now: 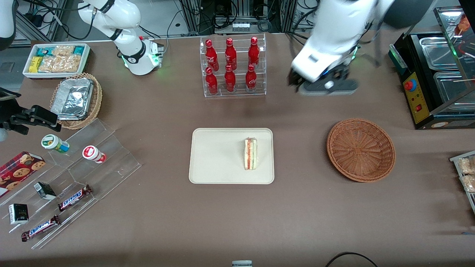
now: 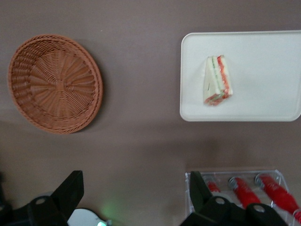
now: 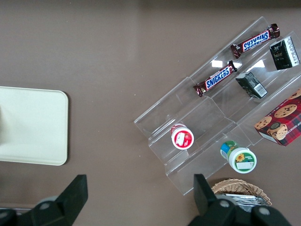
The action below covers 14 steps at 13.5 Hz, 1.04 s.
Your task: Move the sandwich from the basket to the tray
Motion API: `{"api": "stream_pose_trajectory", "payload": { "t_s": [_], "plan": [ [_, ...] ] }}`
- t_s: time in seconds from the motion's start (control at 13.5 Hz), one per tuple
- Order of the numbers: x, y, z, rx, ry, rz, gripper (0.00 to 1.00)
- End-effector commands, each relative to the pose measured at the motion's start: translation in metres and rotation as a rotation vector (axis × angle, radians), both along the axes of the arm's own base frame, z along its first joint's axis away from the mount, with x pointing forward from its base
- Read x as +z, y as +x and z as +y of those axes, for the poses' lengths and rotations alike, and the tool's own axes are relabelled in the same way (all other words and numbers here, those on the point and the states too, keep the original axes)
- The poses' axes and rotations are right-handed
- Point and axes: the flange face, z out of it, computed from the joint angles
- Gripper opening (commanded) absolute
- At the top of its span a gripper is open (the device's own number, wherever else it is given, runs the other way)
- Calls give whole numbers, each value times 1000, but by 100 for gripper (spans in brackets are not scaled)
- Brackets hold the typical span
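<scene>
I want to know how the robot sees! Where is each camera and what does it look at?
Front view: high up, facing the robots; the raised, open left hand hangs farther back than the round brown wicker basket.
Left wrist view: looks down past its own fingers at the basket, cream rectangular tray and triangular sandwich.
Right wrist view: looks down at the clear snack stand.
All three show the tray.

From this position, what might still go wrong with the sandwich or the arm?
1. The sandwich stands on its edge on the tray, near the rim toward the basket; a bump may tip it over.
2. The gripper, jaws open, hangs much higher than the bottle rack; a sideways move low down might hit it.
</scene>
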Motion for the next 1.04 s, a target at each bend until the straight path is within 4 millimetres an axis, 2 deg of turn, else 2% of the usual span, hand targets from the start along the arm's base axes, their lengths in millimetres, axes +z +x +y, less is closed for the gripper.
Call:
{"api": "stream_pose_trajectory", "payload": {
  "t_s": [0.0,0.15,0.22,0.37,0.44,0.74,0.81,0.96],
  "plan": [
    [19,-26,64,-48,-52,31,100],
    [31,-31,108,-88,-71,28,100],
    [35,-25,137,-100,-84,30,100],
    [37,-15,178,-118,-100,34,100],
    [40,-11,192,-120,-107,24,100],
    [47,4,211,-96,-108,7,100],
    [47,5,228,-59,-109,8,100],
    [47,6,242,-58,-109,16,100]
  ]
}}
